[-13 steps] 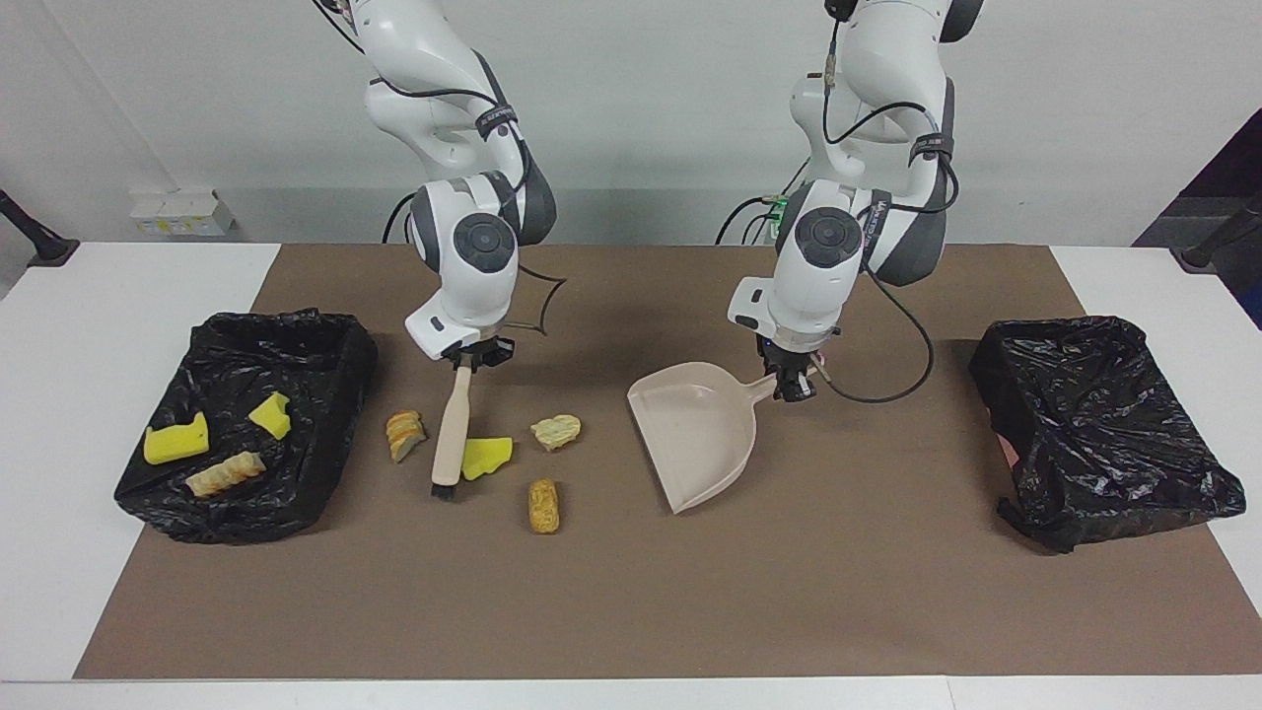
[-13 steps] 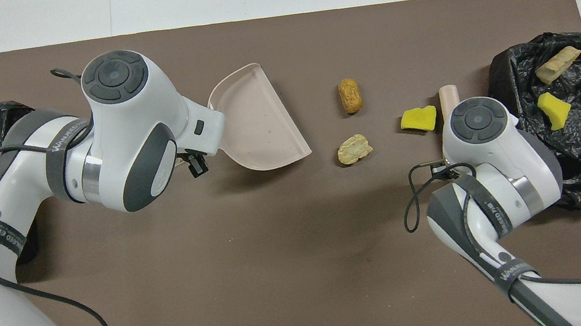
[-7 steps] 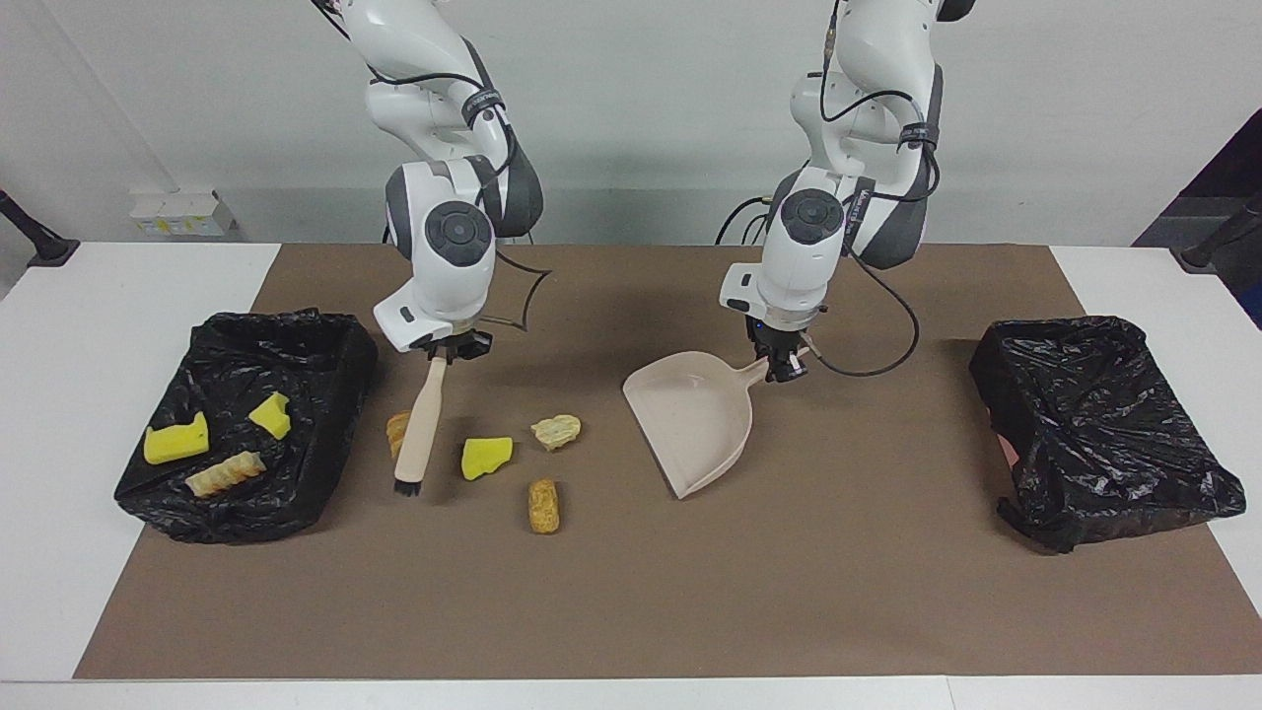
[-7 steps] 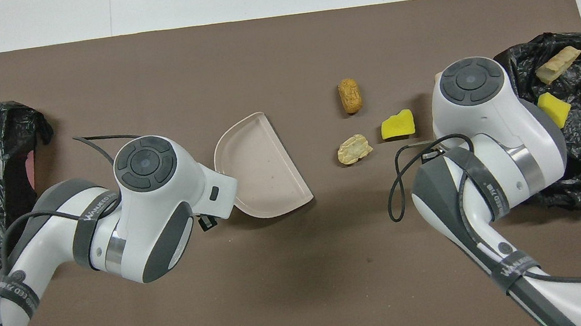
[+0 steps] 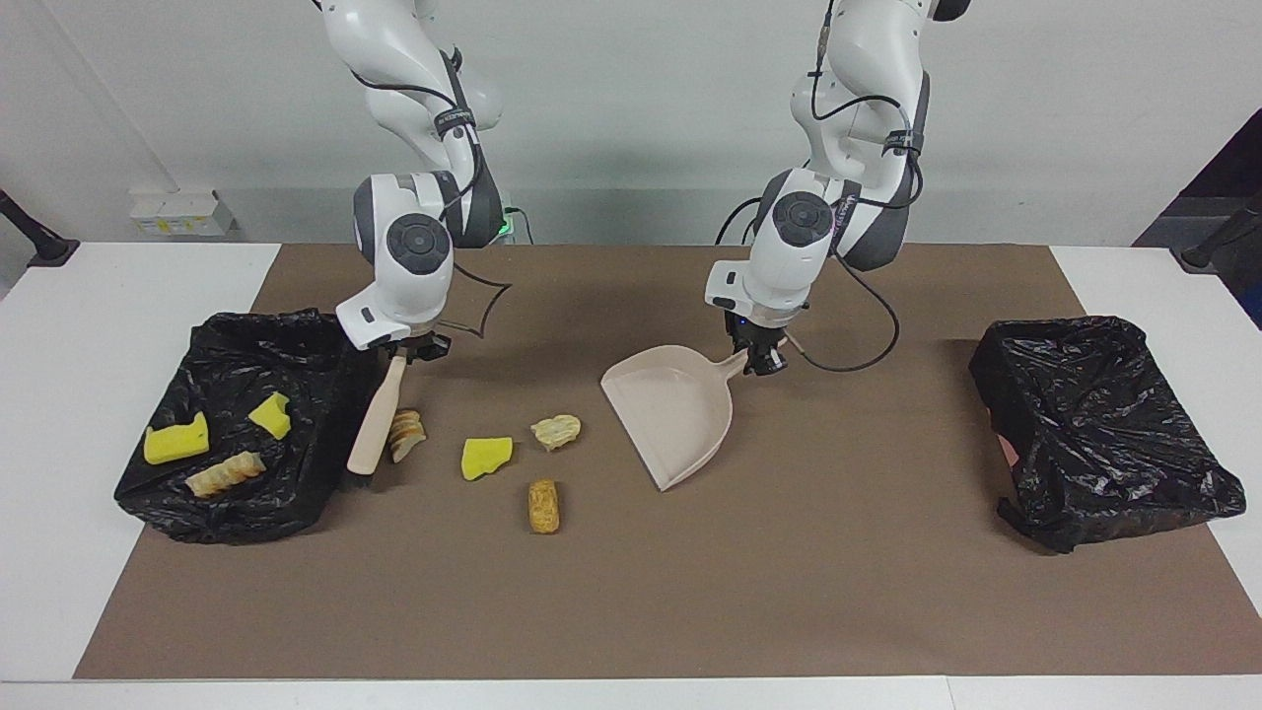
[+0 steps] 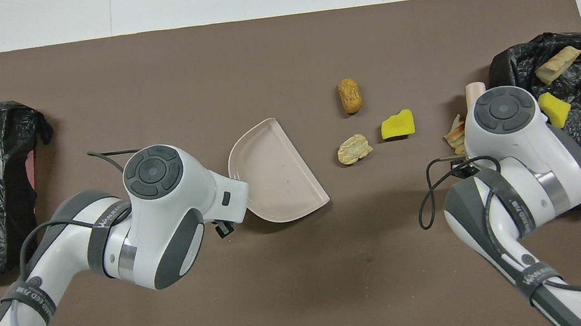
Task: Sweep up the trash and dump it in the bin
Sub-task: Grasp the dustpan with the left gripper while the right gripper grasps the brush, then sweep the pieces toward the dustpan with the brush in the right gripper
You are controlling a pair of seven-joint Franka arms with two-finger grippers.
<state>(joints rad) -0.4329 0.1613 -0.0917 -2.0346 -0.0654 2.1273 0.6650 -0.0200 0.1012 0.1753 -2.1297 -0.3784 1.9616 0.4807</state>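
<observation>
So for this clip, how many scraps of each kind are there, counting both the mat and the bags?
Yellow sponge chunks: 3, namely one on the mat and two in the bag at the right arm's end.
Tan bread lumps: 4, namely three on the mat and one in that bag.
Total: 7.

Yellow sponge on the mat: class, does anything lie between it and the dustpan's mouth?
Yes. A pale bread lump lies between the sponge and the dustpan in the left gripper. It is trash too, so a sweep would likely push both along. The orange roll lies off that line.
</observation>
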